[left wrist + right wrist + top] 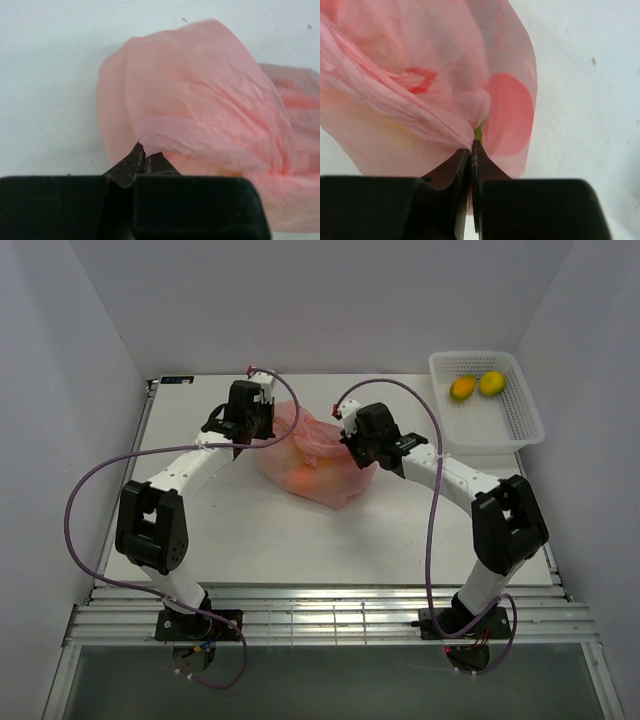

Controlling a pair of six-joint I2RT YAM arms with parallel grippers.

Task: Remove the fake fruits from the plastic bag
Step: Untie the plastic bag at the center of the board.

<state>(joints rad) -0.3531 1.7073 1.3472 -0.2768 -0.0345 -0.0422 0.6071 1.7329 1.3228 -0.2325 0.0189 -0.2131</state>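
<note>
The pink plastic bag lies in the middle of the table, between both arms, with orange and yellow fruit shapes showing dimly through its film. My left gripper is shut on the bag's left edge; in the left wrist view the film is pinched at the fingertips. My right gripper is shut on the bag's right edge, and the right wrist view shows the film bunched into the closed tips. Two fake fruits, an orange-yellow one and a yellow one, lie in the white basket.
The white mesh basket stands at the table's back right corner, behind the right arm. Purple cables loop over both arms. White walls enclose the table on the left, back and right.
</note>
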